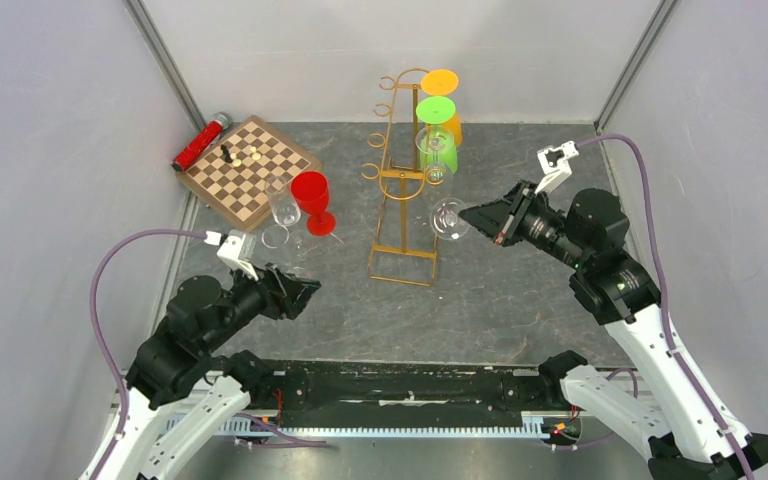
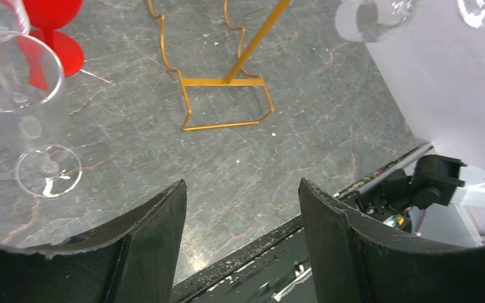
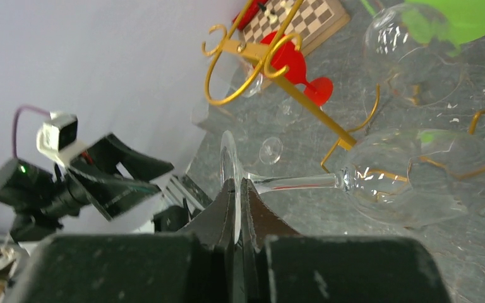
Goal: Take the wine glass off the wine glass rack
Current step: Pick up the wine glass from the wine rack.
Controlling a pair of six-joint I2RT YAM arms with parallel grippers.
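Observation:
The gold wine glass rack [image 1: 400,176] stands mid-table, its bar [image 3: 290,85] also crossing the right wrist view. My right gripper [image 1: 468,213] is shut on the foot of a clear wine glass [image 1: 449,218], held high beside the rack's right side. In the right wrist view the gripper [image 3: 235,186] pinches the thin foot edge-on, and the glass [image 3: 423,177] lies sideways with its bowl away from me. Whether it still touches a hook I cannot tell. My left gripper [image 1: 310,290] is open over the table at front left, and its wrist view shows the gripper [image 2: 240,186] with nothing between its fingers.
Orange [image 1: 441,83], green [image 1: 437,110] and clear [image 3: 413,63] glasses hang on the rack's right side. A clear glass [image 2: 19,95] and a red goblet [image 1: 312,200] stand left of the rack. A chessboard [image 1: 250,170] and a red cylinder [image 1: 200,142] lie at the back left.

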